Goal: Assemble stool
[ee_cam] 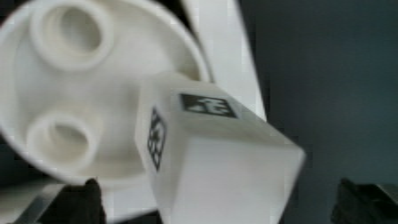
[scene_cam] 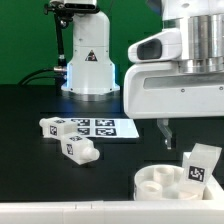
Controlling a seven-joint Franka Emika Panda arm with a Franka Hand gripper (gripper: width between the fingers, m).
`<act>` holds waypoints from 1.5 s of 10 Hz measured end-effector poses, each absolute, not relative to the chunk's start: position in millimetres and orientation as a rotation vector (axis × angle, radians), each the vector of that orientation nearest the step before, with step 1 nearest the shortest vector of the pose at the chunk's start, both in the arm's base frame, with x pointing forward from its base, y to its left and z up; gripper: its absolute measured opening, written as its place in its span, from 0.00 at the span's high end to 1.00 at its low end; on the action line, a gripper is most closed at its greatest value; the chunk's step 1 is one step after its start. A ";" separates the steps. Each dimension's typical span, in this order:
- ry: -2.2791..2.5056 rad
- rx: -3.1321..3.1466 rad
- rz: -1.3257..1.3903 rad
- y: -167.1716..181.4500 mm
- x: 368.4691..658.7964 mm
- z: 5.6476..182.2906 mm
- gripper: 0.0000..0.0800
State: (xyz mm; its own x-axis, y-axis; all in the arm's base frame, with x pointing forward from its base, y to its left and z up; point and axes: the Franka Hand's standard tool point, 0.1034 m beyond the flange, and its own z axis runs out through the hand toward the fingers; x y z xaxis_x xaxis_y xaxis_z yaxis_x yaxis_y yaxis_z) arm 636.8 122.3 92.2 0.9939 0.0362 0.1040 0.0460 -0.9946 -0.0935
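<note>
The robot's glossy white, rounded base column (scene_cam: 88,62) bears a black triangular sticker, has a camera on a black mount in front of its top and shows a pale blue glow around its foot, with thin black cables (scene_cam: 38,75) beside it. The blocky white wrist housing (scene_cam: 185,55) has rounded corners and a grey seam. Its claw (ee_cam: 224,200) ends in slim dark fingers (scene_cam: 165,130).

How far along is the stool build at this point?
Done: one leg stands on the seat, though whether it is fully socketed is unclear. In hand: nothing, as the hand is open over that leg. Left: two loose legs lying by the marker board.
</note>
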 end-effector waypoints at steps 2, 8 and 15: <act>-0.450 -3.031 -0.136 122.4 636.1 95.7 0.19; -1.264 -2.892 -0.073 123.2 629.1 78.6 0.19; -1.152 -2.953 -0.027 108.1 626.1 65.3 0.59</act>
State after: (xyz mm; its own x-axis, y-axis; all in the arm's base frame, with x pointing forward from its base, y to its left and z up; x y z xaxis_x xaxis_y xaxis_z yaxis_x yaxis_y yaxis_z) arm 626.1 108.1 65.3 0.7356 0.6774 0.0055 0.6769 -0.7353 0.0328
